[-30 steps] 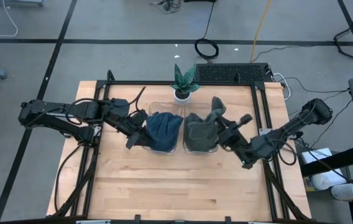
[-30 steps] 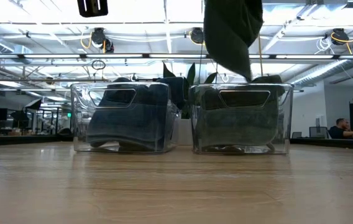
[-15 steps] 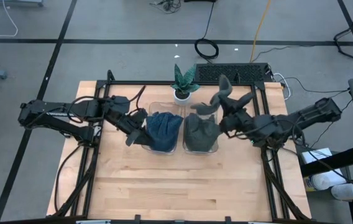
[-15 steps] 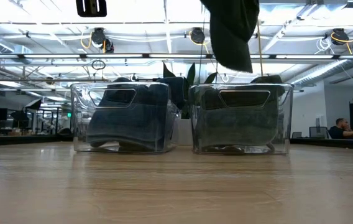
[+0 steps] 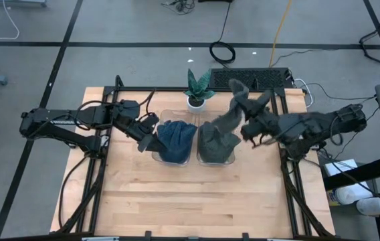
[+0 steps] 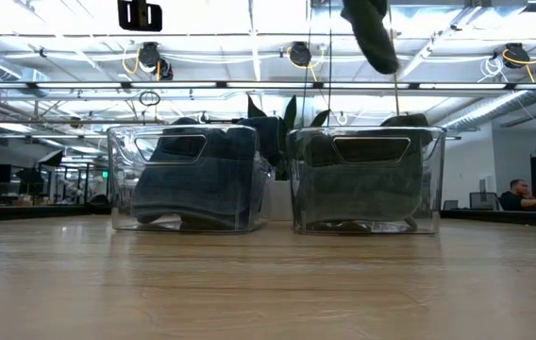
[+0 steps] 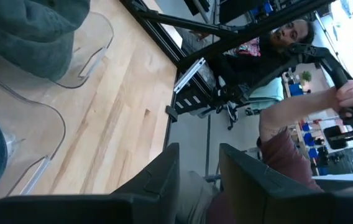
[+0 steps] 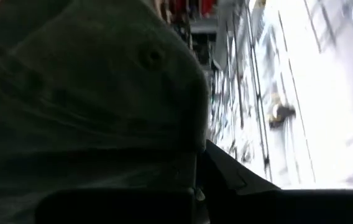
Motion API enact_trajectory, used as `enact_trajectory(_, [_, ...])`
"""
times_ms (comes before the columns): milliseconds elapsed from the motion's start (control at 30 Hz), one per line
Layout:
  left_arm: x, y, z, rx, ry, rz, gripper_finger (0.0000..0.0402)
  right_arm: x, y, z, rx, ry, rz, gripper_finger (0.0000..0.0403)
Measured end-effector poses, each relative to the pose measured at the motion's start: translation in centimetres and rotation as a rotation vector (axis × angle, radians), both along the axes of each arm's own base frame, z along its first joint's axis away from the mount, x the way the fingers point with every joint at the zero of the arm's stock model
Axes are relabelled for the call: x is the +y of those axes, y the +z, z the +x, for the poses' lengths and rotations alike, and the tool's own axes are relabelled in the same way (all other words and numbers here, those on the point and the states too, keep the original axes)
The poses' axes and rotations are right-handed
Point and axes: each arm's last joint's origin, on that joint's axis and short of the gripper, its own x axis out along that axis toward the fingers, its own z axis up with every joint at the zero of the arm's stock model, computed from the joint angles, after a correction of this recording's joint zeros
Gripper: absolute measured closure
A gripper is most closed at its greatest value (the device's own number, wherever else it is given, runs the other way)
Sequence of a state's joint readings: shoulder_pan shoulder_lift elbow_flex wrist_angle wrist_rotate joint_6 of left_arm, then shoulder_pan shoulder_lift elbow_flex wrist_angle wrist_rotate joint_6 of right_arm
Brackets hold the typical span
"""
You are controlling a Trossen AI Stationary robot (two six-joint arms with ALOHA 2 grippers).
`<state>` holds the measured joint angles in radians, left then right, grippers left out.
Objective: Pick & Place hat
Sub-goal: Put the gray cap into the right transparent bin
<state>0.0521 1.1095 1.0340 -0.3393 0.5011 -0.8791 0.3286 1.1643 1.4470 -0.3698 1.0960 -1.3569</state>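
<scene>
Two clear bins stand side by side near the far edge of the worktop (image 5: 176, 201), just in front of a small potted plant (image 5: 197, 87). The left bin (image 5: 174, 142) holds blue hats; the right bin (image 5: 215, 144) holds grey-green hats. The right hand (image 5: 249, 127) is clenched on a grey-green hat (image 5: 233, 110), held in the air above the right bin's far right corner; in the low view only the hat's lower end shows, clear above the bin's rim. The left hand (image 5: 148, 142) hovers well above the left bin's left side, fingers parted, holding nothing visible. A person sits beyond the worktop.
</scene>
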Motion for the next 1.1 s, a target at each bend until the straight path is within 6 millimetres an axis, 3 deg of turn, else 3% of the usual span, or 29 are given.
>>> enact_trajectory(100, [0.2,0.0,0.0,0.0,0.009,0.001,0.0284,-0.8,1.3,0.0,-0.08,-0.041,0.064,0.0403])
enact_trajectory(200, [0.4,0.0,0.0,-0.006,0.016,0.011,0.0284,-1.5,1.3,0.1,-0.078,-0.081,0.103,0.0403])
enact_trajectory(533, [1.5,0.2,0.0,-0.069,0.024,0.105,0.0284,-2.4,-3.3,2.2,0.417,0.005,0.016,0.0403])
enact_trajectory(833, [2.9,0.5,0.1,-0.114,0.077,0.133,0.0284,-2.0,-4.3,4.3,0.48,-0.14,-0.076,0.0403])
enact_trajectory(1100, [3.8,0.6,0.0,-0.147,0.089,0.203,0.0284,0.5,-4.5,4.2,0.414,-0.103,-0.072,0.0403])
